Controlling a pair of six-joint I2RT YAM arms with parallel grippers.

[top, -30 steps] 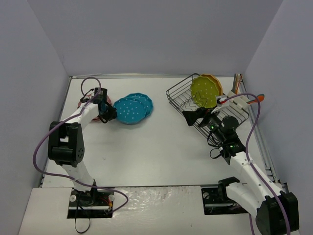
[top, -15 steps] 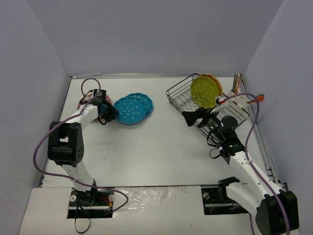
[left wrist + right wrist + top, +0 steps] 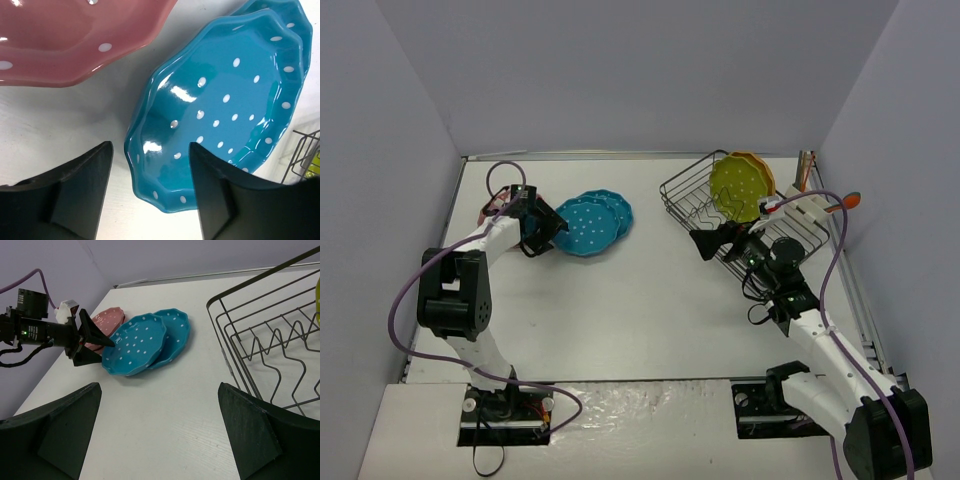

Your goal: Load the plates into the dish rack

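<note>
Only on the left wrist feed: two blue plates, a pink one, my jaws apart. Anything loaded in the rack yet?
Observer: Yes. A yellow-green plate stands on edge at the far end of the dish rack, with an orange plate right behind it.
Operator: Where's the right arm?
Observer: The right gripper hovers by the rack's near-left side, open and holding nothing.
Operator: Room left in the rack?
Observer: The right wrist view shows the wavy dividers at the near end with no plate in them.
</note>
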